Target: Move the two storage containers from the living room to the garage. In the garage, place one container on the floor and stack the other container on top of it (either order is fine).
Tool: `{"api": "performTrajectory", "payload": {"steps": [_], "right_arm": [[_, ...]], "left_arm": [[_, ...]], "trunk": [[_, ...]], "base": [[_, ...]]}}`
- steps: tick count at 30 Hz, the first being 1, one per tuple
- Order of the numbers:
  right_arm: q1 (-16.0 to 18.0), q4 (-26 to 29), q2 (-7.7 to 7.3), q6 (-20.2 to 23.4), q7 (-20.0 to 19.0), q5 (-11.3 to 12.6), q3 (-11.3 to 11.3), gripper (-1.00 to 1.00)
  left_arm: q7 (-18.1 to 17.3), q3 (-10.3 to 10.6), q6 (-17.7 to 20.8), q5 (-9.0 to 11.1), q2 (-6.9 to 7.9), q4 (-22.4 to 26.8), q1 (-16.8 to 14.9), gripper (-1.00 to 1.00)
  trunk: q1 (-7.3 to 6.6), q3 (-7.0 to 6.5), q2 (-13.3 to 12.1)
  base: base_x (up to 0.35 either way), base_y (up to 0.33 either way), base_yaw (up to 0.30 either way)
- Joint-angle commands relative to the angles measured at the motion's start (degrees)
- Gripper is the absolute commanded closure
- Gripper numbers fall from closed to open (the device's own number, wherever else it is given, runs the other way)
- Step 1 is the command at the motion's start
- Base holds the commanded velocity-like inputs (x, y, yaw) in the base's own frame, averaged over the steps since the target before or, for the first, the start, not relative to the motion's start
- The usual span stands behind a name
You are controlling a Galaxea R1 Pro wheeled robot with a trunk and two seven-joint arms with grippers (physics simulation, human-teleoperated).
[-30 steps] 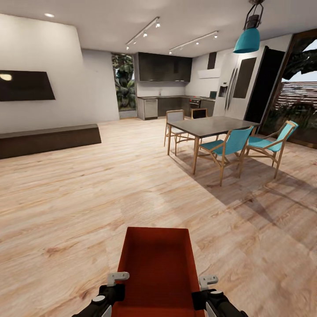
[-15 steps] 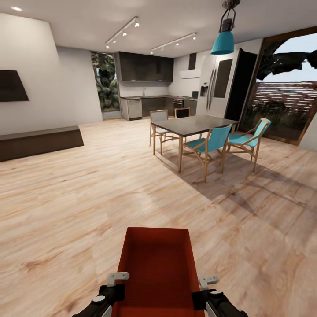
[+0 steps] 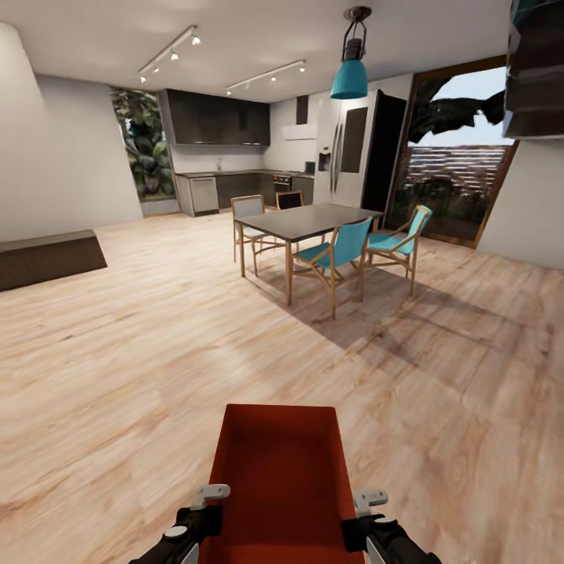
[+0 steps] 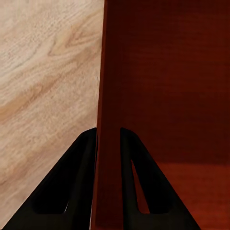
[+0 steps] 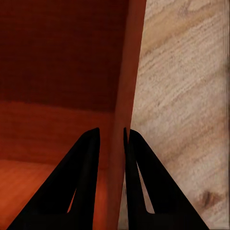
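A red-orange storage container (image 3: 278,478) hangs in front of me over light wood flooring, held by both arms. My left gripper (image 3: 205,513) is shut on its left wall; in the left wrist view the black fingers (image 4: 86,158) pinch the thin red wall (image 4: 108,96). My right gripper (image 3: 366,517) is shut on the right wall, and its fingers (image 5: 91,158) clamp that wall (image 5: 127,96) the same way. The garage and its concrete floor are out of view.
A dark dining table (image 3: 309,221) with teal chairs (image 3: 337,254) stands ahead to the right. A low dark bench (image 3: 47,257) lies at the left. The kitchen (image 3: 219,157) is at the back, with a glass door (image 3: 450,168) to the right. Wood floor (image 3: 157,337) stretches ahead.
The whole view has swung to the right: table, kitchen and bench have slid left in the picture, and the TV has left it. The container and both grippers keep their place.
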State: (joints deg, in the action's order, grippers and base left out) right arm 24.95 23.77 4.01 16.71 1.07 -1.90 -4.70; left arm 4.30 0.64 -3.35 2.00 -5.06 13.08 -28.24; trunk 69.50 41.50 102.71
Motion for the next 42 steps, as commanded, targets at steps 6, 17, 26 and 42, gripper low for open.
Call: {"api": "performTrajectory", "payload": {"steps": [6,17,26,42], "right_arm": [[0.0,0.0,-0.99,0.3,-0.3,1.6,-1.4,1.00],[0.0,0.0,-1.02,0.3,-0.3,1.6,-1.4,1.00],[0.0,0.0,-1.02,0.3,-0.3,1.6,-1.4,1.00],[0.0,0.0,-1.02,0.3,-2.7,1.4,-1.4,1.00]], "left_arm": [[0.1,1.2,-0.2,0.4,0.32,0.1,-0.1,1.00],[0.1,1.2,-0.2,0.4,0.32,0.1,-0.1,1.00],[0.1,1.2,-0.2,0.4,0.32,0.1,-0.1,1.00],[0.0,1.2,-0.2,0.4,0.32,0.1,-0.1,1.00]], "trunk": [[-0.01,0.05,0.0],[-0.01,0.05,0.0],[-0.01,0.05,0.0],[-0.01,0.05,0.0]], "base": [[0.000,0.000,-0.285],[0.000,0.000,-0.286],[0.000,0.000,-0.286],[0.000,0.000,-0.286]]}}
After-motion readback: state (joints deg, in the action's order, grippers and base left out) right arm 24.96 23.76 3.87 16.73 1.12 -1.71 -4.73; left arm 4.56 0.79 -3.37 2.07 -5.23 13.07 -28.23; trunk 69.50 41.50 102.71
